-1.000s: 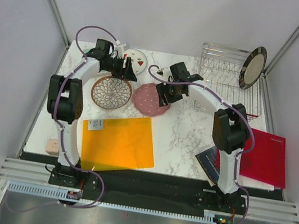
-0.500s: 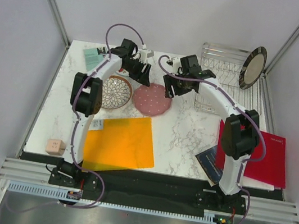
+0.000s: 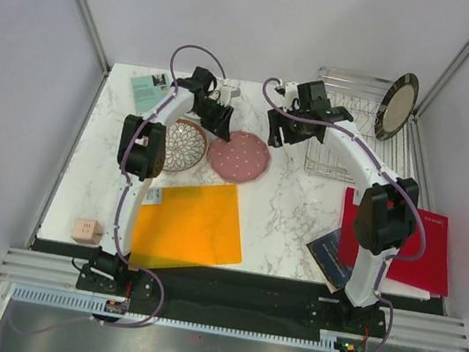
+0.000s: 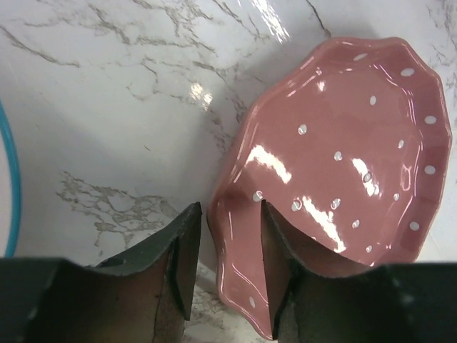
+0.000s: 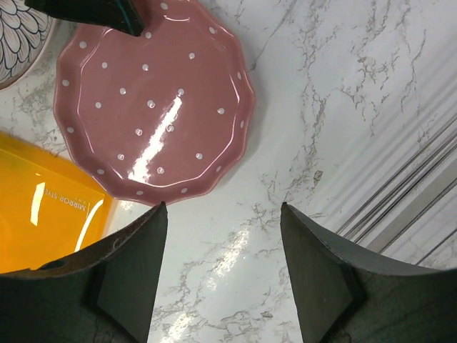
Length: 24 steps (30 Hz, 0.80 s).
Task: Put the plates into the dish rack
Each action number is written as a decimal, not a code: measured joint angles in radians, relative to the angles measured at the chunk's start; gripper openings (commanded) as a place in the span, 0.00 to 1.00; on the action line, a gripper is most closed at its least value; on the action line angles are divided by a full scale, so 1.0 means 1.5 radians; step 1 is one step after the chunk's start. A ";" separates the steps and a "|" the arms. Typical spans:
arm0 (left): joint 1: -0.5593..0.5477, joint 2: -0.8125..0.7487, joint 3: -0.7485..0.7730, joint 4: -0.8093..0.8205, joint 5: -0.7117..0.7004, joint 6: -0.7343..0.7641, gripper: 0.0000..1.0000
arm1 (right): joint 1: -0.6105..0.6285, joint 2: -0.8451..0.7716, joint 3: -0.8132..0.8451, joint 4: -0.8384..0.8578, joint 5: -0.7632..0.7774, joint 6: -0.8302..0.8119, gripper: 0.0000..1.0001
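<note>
Pink dotted plate [image 4: 343,157] is lying flat outside the dish rack [image 3: 362,129]. My left gripper [image 4: 227,268] is straddling its glossy rim, fingers [image 4: 178,275] part-spread, right gripper [image 5: 221,275] gaping empty; a shallow bite is risking a slip.

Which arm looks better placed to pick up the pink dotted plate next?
Left. The left gripper has its fingers astride the pink plate rim, one inside and one outside, so it likely only needs to close. The right gripper hangs open over the table beside the plate, gripping nothing.
</note>
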 measured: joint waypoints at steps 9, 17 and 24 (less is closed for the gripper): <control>0.009 0.023 0.036 -0.072 0.031 0.029 0.02 | -0.032 0.000 -0.007 -0.005 -0.003 0.005 0.72; 0.046 0.058 0.090 -0.090 0.093 0.000 0.02 | -0.035 0.002 -0.005 -0.006 -0.027 0.005 0.72; 0.085 0.056 0.090 -0.066 0.193 -0.035 0.02 | -0.045 0.029 0.040 -0.012 -0.085 0.010 0.73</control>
